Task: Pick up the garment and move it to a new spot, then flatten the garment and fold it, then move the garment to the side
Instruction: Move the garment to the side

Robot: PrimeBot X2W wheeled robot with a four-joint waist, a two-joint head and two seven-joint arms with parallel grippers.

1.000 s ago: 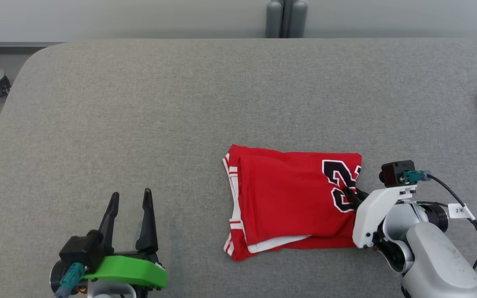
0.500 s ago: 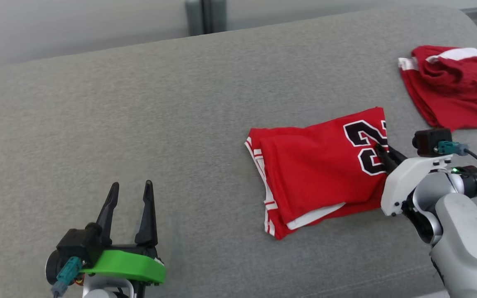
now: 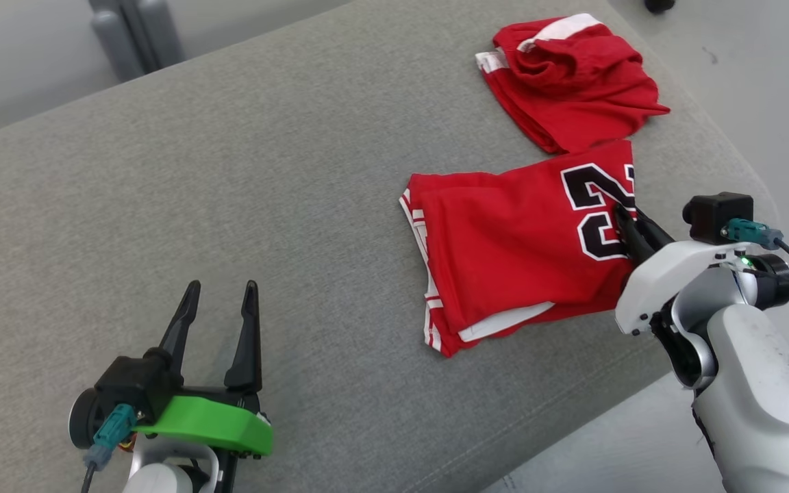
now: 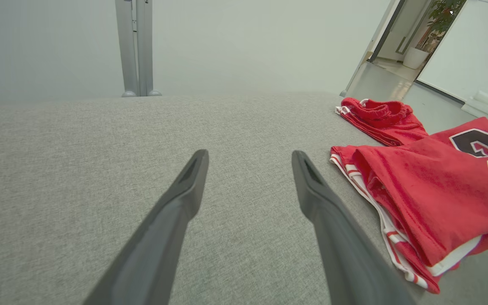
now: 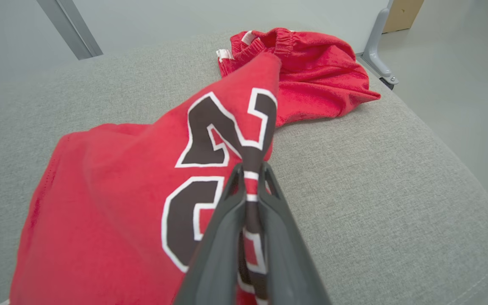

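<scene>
The garment (image 3: 511,246) is a folded red jersey with black-and-white numerals, lying on the grey padded table (image 3: 264,178). My right gripper (image 3: 624,218) is shut on the jersey's numbered right edge, and the cloth is pinched between its dark fingers (image 5: 227,220) and lifted slightly there. In the right wrist view the jersey (image 5: 112,203) spreads away to the left. My left gripper (image 3: 220,291) stands open over bare table at the lower left, well apart from the jersey (image 4: 422,190), with nothing between its fingers (image 4: 180,203).
A second red garment (image 3: 572,75) with white trim lies crumpled at the table's far right corner, close behind the jersey. The table's right edge (image 3: 723,150) runs just beside my right arm, with grey floor beyond. Grey posts (image 3: 127,34) stand behind the table.
My right gripper has closed on the jersey's numbered edge. The head camera has turned to the right, bringing the second red garment and the table's right edge into view. The left gripper has moved too.
</scene>
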